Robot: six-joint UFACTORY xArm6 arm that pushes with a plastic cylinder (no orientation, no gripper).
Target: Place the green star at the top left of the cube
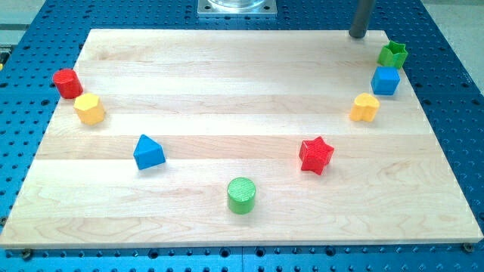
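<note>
Blue perforated metal base [30, 45], grid of small holes, surrounds everything. On it the table [227, 91]: pale wood planks, visible grain, smooth finish, trapezoid in this view. A grey metal mount plate [237, 7] sits at the far edge, centre.

No gripper on this arm, so nothing to call apart or together: just a straight dark rod. My tip [357, 34] is at the far right of the table, just left of and beyond the green star, a small gap between them, not touching.

Block count: 8 total, plastic, matte. 2 green, 2 blue, 2 red, 2 yellow.

Far right cluster:
- green star [393, 54], far right corner, just beyond the blue cube, looks touching or nearly so, slightly to its right
- blue cube [386, 80], just nearer than the star
- yellow block [365, 107], rounded lobed shape, near-left of the cube

Centre:
- red star [316, 155], right of centre
- green cylinder [241, 195], ribbed top face, near centre
- blue triangular block [148, 152], left of centre

Far left pair:
- red cylinder [67, 82]
- yellow hexagonal block [89, 109], just near-right of the red one

Area left of the cube and star is bare wood; only the rod stands there.
</note>
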